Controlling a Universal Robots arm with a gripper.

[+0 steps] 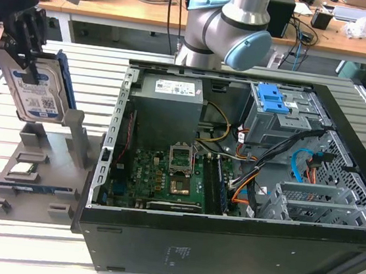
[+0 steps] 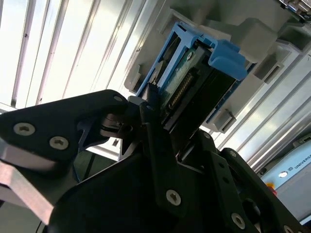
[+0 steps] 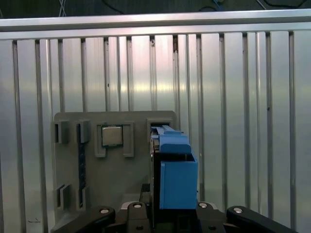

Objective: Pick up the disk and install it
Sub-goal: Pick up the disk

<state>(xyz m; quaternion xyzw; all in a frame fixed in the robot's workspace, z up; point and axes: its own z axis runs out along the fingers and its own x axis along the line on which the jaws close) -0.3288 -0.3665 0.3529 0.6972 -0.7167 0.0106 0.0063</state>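
Clamps the disk by its upper edge, claw narrowed onto the blue bracket frame, at the exterior view's far left. Hangs upright, white-and-blue label facing the camera, lower edge just above the grey holder on the slatted metal worktop. Close to the holder's two upright posts; contact impossible to judge.

In the holder, a small square chip seated flat in its own pocket, below the disk. To the exterior view's right, just beside the holder, an open computer case lying on its side: green motherboard on the floor, grey power supply at the back, a blue-latched drive cage in the far corner, orange and blue cables across the middle. Behind the case, the arm's grey-and-blue elbow joint; beyond it, a wooden desk strewn with wires.

In the second wrist view, black fingers pressed against the disk, connector pins showing between blue rails, grey holder past it.

In the first wrist view, looking along the disk past the claw: blue bracket over the holder, beside the chip in its pocket, ribbed worktop all round.
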